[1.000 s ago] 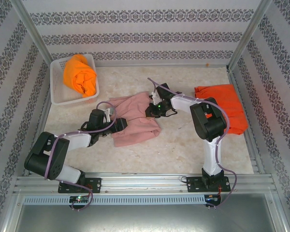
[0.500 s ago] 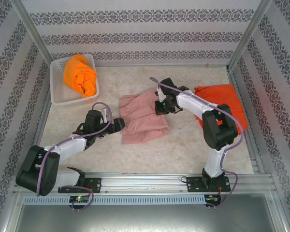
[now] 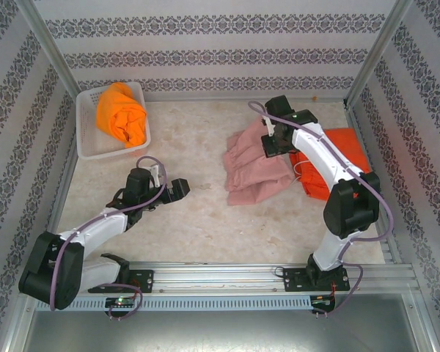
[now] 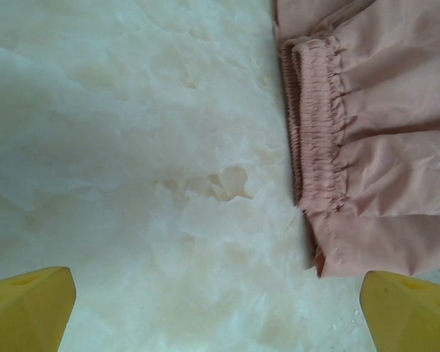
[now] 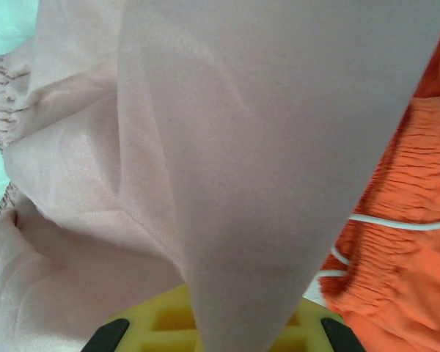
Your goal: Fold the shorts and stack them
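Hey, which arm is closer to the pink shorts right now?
Right. The right fingers are shut on a fold of the pink shorts. The left fingers are open over bare table to the shorts' left, not touching them.

The table point(image 3: 205, 220) is a pale, marbled cream surface. A white mesh basket point(image 3: 88, 150) sits at its far left corner. The pink shorts point(image 3: 253, 172) lie rumpled right of centre, gathered waist to the left. Their right side meets the red-orange shorts point(image 3: 348, 147), which are spread by the right edge.
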You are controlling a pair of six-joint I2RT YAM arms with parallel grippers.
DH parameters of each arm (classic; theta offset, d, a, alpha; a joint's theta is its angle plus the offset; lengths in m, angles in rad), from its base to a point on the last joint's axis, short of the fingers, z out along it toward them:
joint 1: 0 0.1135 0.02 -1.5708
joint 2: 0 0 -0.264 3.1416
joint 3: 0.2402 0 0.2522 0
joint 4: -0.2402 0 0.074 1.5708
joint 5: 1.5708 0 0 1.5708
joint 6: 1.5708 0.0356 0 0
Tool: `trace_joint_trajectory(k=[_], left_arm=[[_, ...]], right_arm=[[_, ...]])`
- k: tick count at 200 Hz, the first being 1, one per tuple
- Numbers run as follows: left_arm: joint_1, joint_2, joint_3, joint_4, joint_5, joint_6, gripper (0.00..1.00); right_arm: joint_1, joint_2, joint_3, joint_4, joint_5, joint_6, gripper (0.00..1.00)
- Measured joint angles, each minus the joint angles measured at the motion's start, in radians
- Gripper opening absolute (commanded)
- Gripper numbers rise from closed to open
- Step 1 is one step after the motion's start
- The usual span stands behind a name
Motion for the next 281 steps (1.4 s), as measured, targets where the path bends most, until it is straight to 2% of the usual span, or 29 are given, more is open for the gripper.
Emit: trace_joint_trajectory(k=[109,281], left_arm=[[0.005,-0.014,-0.008,-0.004,-0.007,0.0,1.0],[0.005,-0.014,-0.009,-0.004,-0.011,0.0,1.0]], right_arm=[[-0.062,-0.002,0.167,-0.165,0.167,-0.132,0.0],[-0.2,-0.021,0.325,-0.253,0.203,-0.167,0.0]])
